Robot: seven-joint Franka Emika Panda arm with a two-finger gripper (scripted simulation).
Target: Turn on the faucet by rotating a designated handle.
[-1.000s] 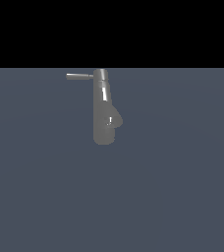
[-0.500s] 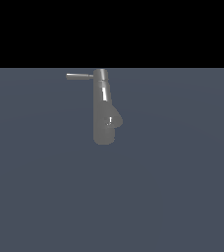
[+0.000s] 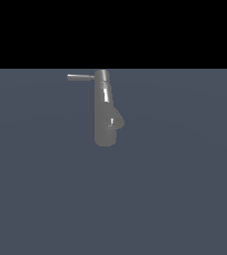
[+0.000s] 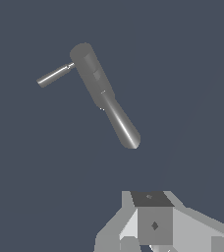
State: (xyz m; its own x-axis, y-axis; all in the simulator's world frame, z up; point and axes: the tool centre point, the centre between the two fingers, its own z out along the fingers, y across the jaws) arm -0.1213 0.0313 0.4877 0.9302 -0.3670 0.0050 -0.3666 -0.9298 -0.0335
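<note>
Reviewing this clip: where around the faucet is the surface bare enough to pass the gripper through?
The faucet is the only thing on the surface. Bare patches lie on both its sides and in front of it in the exterior view. The tight spot is around the handle at its top. The gripper is apart from it.

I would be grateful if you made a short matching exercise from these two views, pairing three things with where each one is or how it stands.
Things:
1. handle
2. faucet
3. hand

Descriptions:
A. glossy gray column standing on the dark floor
B. thin rod sticking sideways toward the exterior view's left
C. seen only in the wrist view, apart from the faucet

Pairs: 1-B, 2-A, 3-C
</note>
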